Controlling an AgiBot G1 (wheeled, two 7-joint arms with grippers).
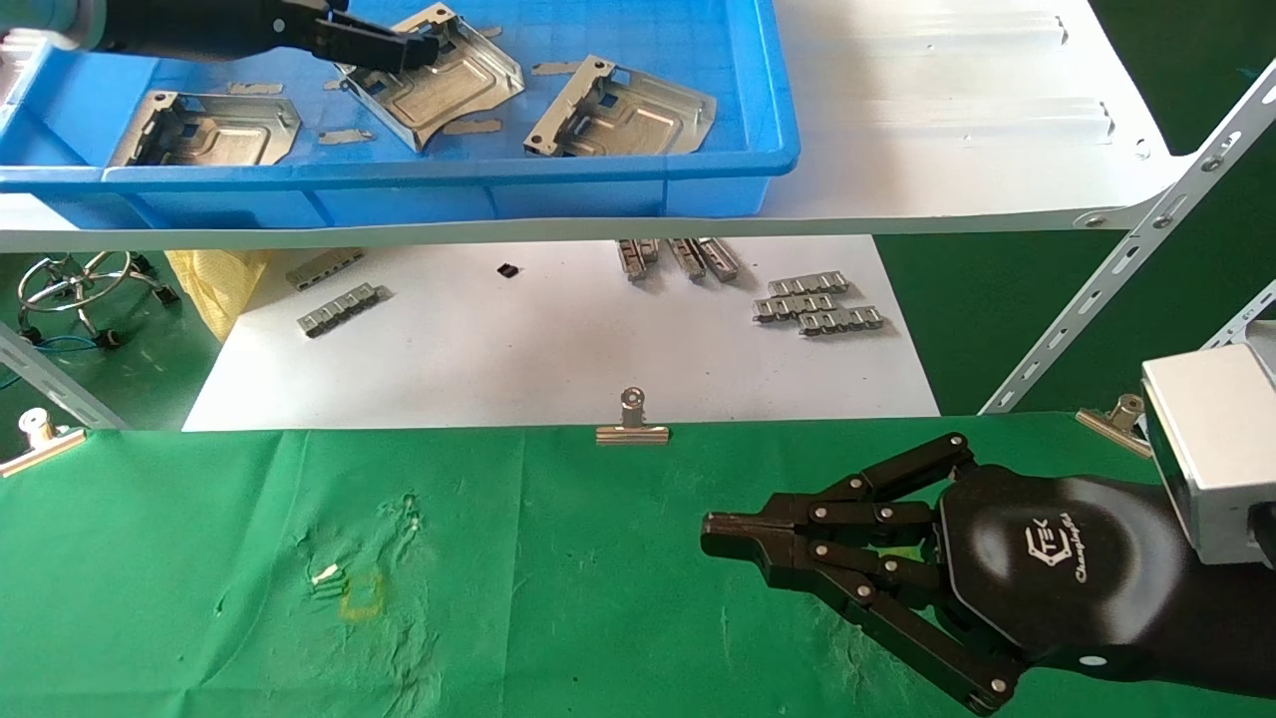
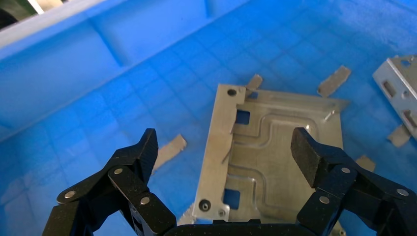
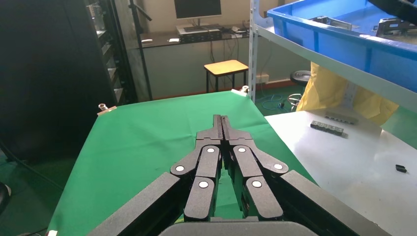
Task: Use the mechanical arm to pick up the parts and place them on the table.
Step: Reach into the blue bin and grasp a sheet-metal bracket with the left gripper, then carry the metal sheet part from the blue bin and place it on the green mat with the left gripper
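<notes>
Three silvery stamped parts lie in a blue tray [image 1: 449, 178] on the shelf: one at the left [image 1: 209, 130], one in the middle [image 1: 449, 85] and one at the right [image 1: 623, 110]. My left gripper [image 1: 424, 48] is inside the tray at the middle part. In the left wrist view it [image 2: 226, 145] is open, its fingers [image 2: 142, 152] set either side of that part [image 2: 275, 147], not closed on it. My right gripper [image 1: 713, 529] is shut and empty, high over the green table [image 1: 199, 558]; it also shows in the right wrist view [image 3: 221, 120].
The tray stands on a white shelf board [image 1: 947, 100] with slanted metal braces [image 1: 1116, 269] at the right. Below lies a white sheet [image 1: 558, 359] with small grey ribbed strips [image 1: 817, 304]. Binder clips [image 1: 632, 424] hold the cloth's far edge. Small grey scraps lie in the tray.
</notes>
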